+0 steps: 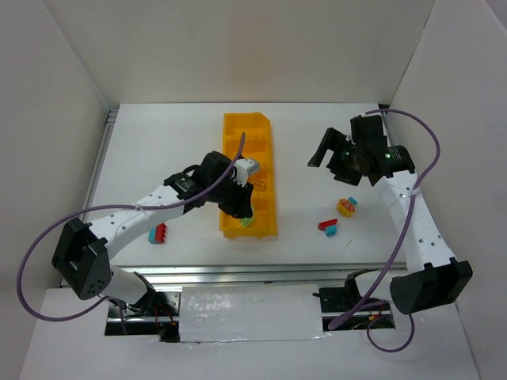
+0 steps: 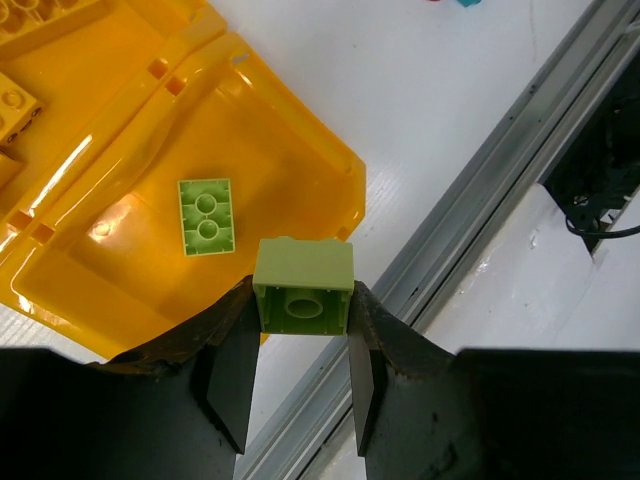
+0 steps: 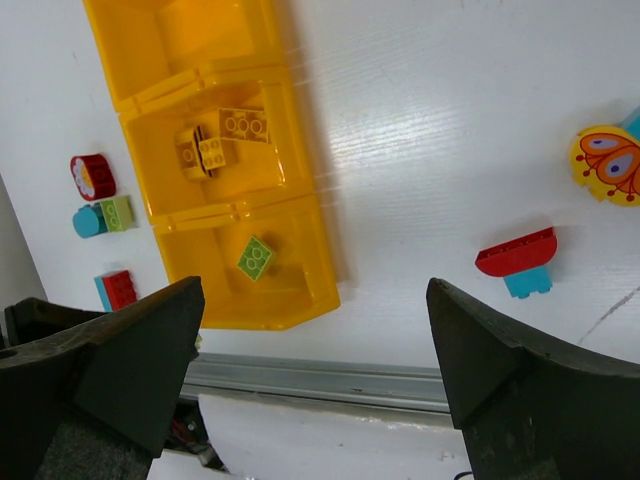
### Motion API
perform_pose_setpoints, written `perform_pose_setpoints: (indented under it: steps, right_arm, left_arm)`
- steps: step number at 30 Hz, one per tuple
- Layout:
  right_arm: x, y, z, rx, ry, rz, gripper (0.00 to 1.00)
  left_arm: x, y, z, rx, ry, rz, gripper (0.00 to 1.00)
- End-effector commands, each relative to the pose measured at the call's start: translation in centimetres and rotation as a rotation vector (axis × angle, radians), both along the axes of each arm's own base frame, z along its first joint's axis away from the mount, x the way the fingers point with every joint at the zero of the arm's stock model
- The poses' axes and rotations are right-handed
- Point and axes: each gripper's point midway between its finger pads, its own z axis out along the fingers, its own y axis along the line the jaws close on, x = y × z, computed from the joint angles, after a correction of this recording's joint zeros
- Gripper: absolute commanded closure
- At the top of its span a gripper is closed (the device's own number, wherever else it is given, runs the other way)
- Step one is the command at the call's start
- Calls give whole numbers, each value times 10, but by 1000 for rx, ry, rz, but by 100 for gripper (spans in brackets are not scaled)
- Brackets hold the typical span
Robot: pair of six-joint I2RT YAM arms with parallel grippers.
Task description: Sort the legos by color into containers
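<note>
White table, white walls on three sides, aluminium rail along the near edge. Bin sits mid-table, long axis running away from the arms, cut corner at the near end. Left gripper is over the near rim of that end compartment, fingers pinching a green brick by its sides, underside toward the wrist camera. Second green brick lies flat in that compartment, and yellow bricks are in the next one. Right gripper hangs right of the bin, well apart from it, fingers spread wide. Table between bin and right arm is open except for a red-teal pair and a yellow disc just beside it. Left of the bin, a red-teal brick lies near the left arm. Only a narrow strip of table between the bin's near end and the rail.
</note>
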Motion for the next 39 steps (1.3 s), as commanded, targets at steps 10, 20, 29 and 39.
perform_pose_setpoints:
  steps: [10, 20, 29, 39]
  right_arm:
    - [-3, 0, 3, 3, 0, 24, 0]
    - [-5, -1, 7, 4, -1, 24, 0]
    - [0, 5, 10, 24, -5, 46, 0]
    - [6, 11, 9, 33, 7, 77, 0]
  left_arm:
    - [22, -5, -25, 71, -7, 43, 75]
    - [30, -11, -25, 72, -19, 32, 52]
    - [38, -1, 13, 44, -110, 86, 0]
    - [104, 106, 41, 271, -159, 727, 0]
